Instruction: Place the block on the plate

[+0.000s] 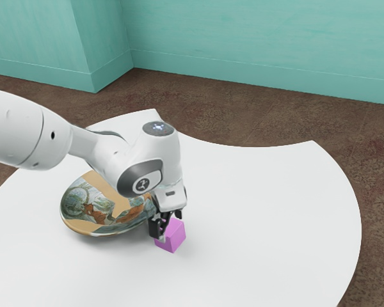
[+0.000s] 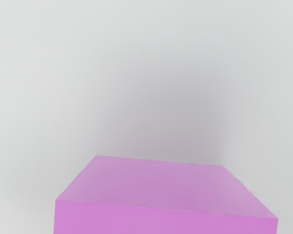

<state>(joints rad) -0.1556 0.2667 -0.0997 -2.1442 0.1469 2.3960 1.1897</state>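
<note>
Pink-violet, flat-faced block (image 1: pixel 173 238), apparently a cube; I can't tell whether the hand (image 1: pixel 169 228) grips it

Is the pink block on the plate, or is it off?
Off: the exterior view shows the block beside the plate, outside its rim.

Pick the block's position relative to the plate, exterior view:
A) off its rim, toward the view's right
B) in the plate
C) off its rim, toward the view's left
A: the block shows outside the rim of the plate, toward the exterior view's right.
</note>
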